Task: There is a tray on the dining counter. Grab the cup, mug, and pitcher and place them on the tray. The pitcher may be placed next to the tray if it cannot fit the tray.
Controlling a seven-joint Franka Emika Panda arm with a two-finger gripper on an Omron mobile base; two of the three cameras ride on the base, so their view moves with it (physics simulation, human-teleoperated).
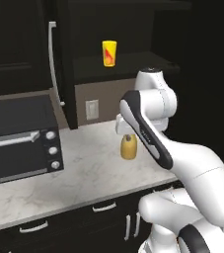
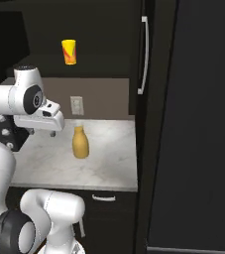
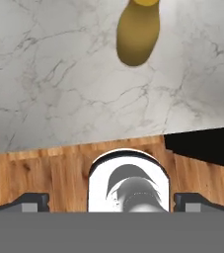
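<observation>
Our claw (image 3: 111, 200) gapes fully open, holding nothing. The pitcher (image 3: 138, 32) stands upright on the marble counter (image 3: 59, 74), at the hand view's top, ahead of the fingertips; the neck points up.

Dark cabinets (image 1: 15, 54), marble counter (image 1: 84, 178)

toaster oven (image 1: 19, 143) on marble counter (image 1: 84, 173) | wall outlet (image 1: 92, 109)

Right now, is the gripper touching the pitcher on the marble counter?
Apart. In the hand view the open gripper has its tips at the bottom, while the pitcher stands far off with bare marble counter between them.
</observation>
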